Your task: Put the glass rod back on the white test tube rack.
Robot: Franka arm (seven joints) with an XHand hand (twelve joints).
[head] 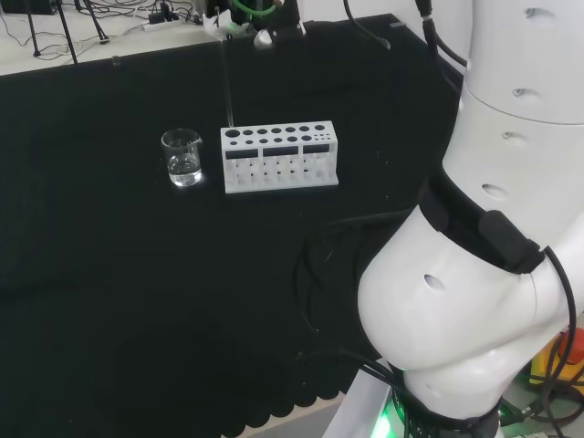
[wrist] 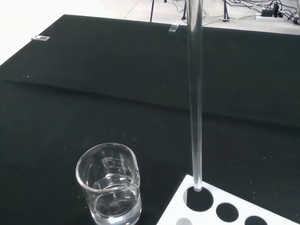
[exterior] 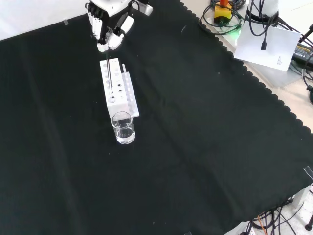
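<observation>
Glass rod (wrist: 195, 93) stands almost straight up, and you can see its tip just above a corner hole of the white rack (head: 279, 157). Your hand (exterior: 110, 23) pinches its top. Just left of the rack in the head view, a glass beaker (head: 182, 157) holds some clear water on the table (head: 137, 274).

one glass rod (wrist: 195, 93), one white rack (head: 279, 156), and seemingly one beaker (head: 182, 157).
</observation>
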